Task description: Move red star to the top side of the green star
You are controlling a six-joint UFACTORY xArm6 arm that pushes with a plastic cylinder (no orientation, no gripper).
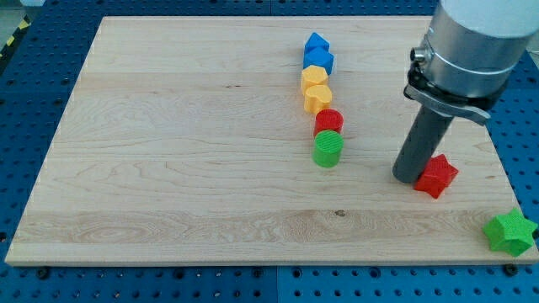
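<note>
A pale wooden board (185,168) fills the view, resting on a blue perforated bench (50,286). Going left to right: the left half shows only wood, then right of centre a column of blocks runs from far to near, touching one another, with two blue blocks (317,52), two yellow blocks (316,88), a red cylinder (329,122) and a green cylinder (328,150) nearest. Further right the arm's dark rod comes down, and the tip (409,178) sits on the board, pressed against the left side of the red star (437,175). There are no jaws here, only the rod, holding nothing. The red star lies flat; no long axis can be made out. The green star (510,232) sits at the near right corner, well apart from it.
</note>
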